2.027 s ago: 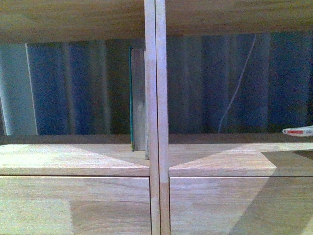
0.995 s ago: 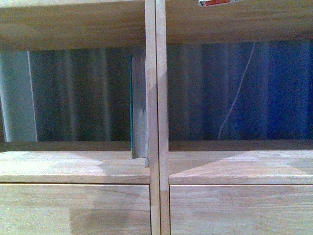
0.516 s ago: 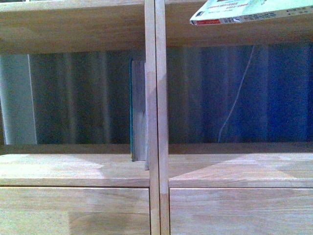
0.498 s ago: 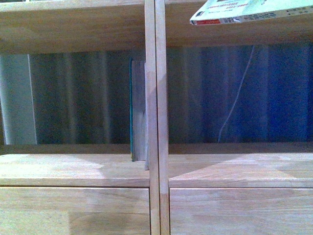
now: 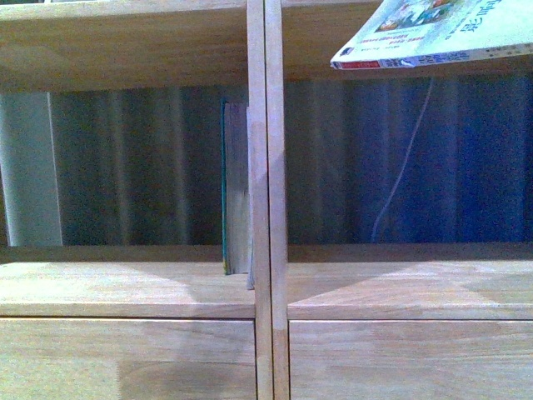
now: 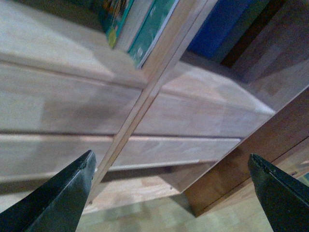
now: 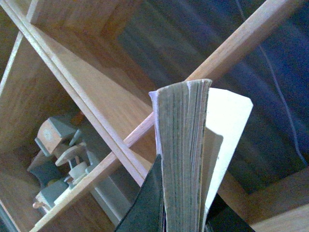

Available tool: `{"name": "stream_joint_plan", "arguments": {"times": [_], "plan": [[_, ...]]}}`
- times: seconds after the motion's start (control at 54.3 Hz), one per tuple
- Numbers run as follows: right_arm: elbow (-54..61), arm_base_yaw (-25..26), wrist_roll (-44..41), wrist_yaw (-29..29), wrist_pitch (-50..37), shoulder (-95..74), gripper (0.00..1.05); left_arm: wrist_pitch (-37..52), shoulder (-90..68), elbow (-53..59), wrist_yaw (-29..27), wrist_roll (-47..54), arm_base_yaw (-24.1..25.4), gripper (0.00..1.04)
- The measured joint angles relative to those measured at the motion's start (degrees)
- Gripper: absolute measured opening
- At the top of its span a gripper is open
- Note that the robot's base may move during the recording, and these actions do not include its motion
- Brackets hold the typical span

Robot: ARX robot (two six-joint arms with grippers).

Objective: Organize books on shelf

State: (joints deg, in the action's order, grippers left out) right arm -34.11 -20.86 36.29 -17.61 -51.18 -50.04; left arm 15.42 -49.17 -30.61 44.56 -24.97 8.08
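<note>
The thin pale paperback (image 5: 433,37) hangs tilted at the top right of the front view, red-white spine facing me, in front of the shelf's (image 5: 125,287) upper board. My right gripper (image 7: 183,217) is shut on it, and its page edge (image 7: 183,145) fills the right wrist view between dark fingers (image 7: 145,208). The teal book (image 5: 236,187) stands upright in the left bay against the doubled central upright (image 5: 265,200). Its lower end (image 6: 152,29) shows in the left wrist view. My left gripper (image 6: 171,193) is open and holds nothing, low down before the drawer fronts (image 6: 58,101).
A darker reddish-brown cabinet (image 6: 270,130) stands right beside the shelf. Small wooden ornaments (image 7: 60,159) sit in another shelf compartment. A blue curtain (image 5: 466,158) and a thin white cord (image 5: 404,158) hang behind the open back.
The paperback has risen from the lower right edge to the top right. Since half a second ago it has tilted further, showing more cover. The teal book has not moved.
</note>
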Motion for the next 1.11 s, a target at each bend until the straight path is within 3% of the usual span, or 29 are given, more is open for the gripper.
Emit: {"name": "stream_joint_plan", "arguments": {"times": [0.203,0.369,0.663,0.829,1.106], "plan": [[-3.91,-2.45,0.31,-0.66,-2.56,-4.52,0.07,8.92,-10.12,-9.68,-0.20,-17.62,-5.64,0.97],[-8.17,-4.42,0.50,0.31,-2.89,-8.31,0.07,15.93,-12.81,-12.31,-2.64,-33.46,-13.70,0.97],[-11.69,-6.69,3.50,-0.48,-2.05,-12.52,0.07,24.46,-15.41,-14.97,-8.61,-42.29,-27.26,0.97],[-12.57,-10.64,4.42,-1.53,-1.31,-12.26,0.07,26.69,-18.03,-17.14,-10.10,-42.77,-29.64,0.97],[-12.57,-16.52,6.47,-2.64,-0.46,-9.97,0.07,32.96,-19.54,-17.70,-9.77,-45.57,-28.06,0.97]]}}
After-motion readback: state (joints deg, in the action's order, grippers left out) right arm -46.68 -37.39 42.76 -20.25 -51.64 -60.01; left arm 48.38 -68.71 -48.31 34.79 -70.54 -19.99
